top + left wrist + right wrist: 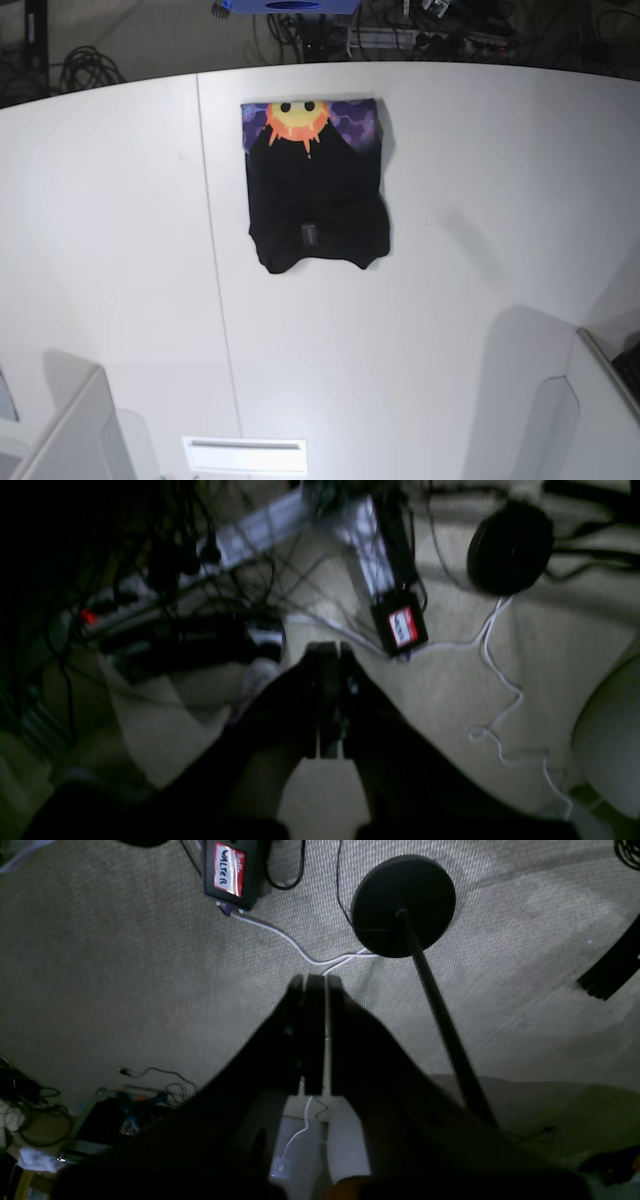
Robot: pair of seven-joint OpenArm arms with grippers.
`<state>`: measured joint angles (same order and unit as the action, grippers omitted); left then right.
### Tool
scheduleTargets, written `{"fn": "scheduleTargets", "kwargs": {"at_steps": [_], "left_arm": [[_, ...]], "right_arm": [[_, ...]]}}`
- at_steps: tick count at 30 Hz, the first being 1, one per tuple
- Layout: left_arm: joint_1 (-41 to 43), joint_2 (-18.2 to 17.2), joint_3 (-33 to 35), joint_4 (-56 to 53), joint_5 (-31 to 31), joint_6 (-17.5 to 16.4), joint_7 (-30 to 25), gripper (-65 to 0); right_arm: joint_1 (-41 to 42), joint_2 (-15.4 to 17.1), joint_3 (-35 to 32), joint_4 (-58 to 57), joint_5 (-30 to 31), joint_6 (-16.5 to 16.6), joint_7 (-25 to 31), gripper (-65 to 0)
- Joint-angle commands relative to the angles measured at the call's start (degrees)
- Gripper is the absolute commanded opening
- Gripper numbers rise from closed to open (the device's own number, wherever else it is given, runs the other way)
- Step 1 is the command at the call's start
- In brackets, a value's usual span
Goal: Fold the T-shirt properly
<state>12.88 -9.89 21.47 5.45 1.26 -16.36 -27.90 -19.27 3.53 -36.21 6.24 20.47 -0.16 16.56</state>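
Neatly bundled, the T-shirt [315, 190] lies folded on the white table [450, 300], close to the far edge and a little left of centre, just right of the seam that runs front to back across the tabletop. Its black cloth covers most of the bundle, while the orange-yellow sun face on purple shows along the end nearest the far edge; a small label sits on the black cloth towards the near end.

Neither arm appears over the table. The left gripper [330, 652] hangs above beige carpet [550, 680] strewn with cables, its jaws pressed together and holding nothing. The right gripper [315, 982] is likewise closed and empty, pointing down at carpet beside a black round stand base [403, 905] and a labelled black box [230, 870].
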Motion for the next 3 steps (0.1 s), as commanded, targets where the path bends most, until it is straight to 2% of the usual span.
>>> {"fn": "scheduleTargets", "kwargs": {"at_steps": [1,3], "left_arm": [[1.0,-0.4,0.0,0.5,0.0,-0.1,-0.7,-65.0],[1.0,-0.4,-0.1,1.1,-0.1,-0.1,-0.9,-65.0]], "right_arm": [[-0.9,0.1,0.1,-0.3,0.0,-0.1,0.0,-65.0],[-0.4,0.1,0.1,-0.3,0.0,-0.1,0.0,-65.0]]}}
